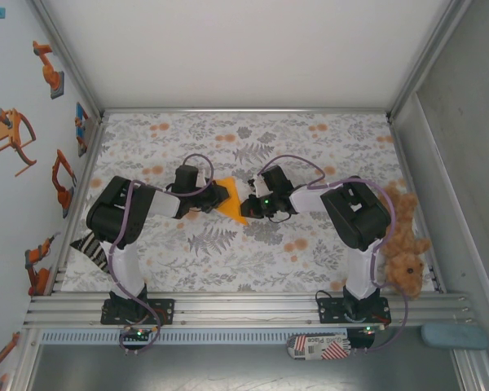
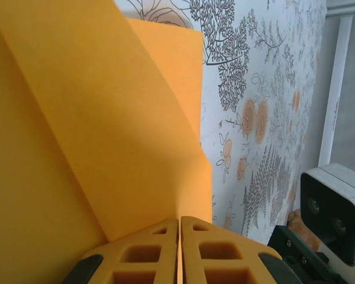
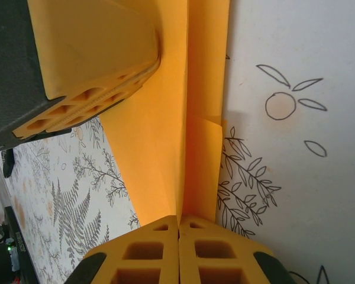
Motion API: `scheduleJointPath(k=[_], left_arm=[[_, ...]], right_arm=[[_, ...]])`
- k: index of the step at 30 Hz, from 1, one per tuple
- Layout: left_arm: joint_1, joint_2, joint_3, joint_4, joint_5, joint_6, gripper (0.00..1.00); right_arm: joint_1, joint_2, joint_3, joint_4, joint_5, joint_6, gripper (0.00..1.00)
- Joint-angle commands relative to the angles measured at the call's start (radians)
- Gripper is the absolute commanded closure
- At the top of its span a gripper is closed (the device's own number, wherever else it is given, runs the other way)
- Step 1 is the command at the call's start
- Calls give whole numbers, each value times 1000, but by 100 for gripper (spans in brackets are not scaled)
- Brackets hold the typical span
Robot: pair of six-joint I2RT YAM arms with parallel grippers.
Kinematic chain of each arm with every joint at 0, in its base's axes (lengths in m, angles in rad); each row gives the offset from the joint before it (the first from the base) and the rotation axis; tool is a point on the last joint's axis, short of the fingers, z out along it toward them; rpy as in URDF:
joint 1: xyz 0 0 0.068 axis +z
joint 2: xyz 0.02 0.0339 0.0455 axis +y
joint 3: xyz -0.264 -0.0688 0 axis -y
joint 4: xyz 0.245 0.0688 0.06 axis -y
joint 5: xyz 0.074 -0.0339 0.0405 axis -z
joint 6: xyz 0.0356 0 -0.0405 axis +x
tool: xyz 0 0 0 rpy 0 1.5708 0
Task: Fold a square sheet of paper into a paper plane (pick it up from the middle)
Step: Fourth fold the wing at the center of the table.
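Closest to the wrist cameras, both pairs of orange fingers are pressed tight on paper. The left pincer (image 2: 179,223) is clenched on one edge of the sheet of paper (image 2: 100,118). The right pincer (image 3: 178,220) is clenched on a folded edge of the same sheet, facing the left one.

The sheet is no longer a flat square. It shows a long straight crease, a slanted flap and overlapping layers.

From above, the two arms meet over the middle of the counter (image 1: 228,265), with the orange paper pinched between them. Whether its lower corner touches the flowered cloth I cannot tell. A brown teddy (image 1: 403,240) lies well apart, at the right edge.

I judge the folding to be partway done. The first folds are made, but the paper is not yet a narrow pointed dart, so the later wing folds and the final pressing are left.
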Motion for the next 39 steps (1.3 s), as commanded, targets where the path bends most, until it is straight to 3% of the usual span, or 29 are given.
scheduleJointPath(k=[1,15,39], left_arm=[[-6,38,5,-40,-9,25,90],[-8,58,7,-158,-65,64,90],[-16,-4,77,-217,-20,74,81]], right_arm=[[-9,21,-34,-108,63,1,92],[-11,-101,1,-169,-82,18,87],[-11,-16,5,-203,-51,-14,92]])
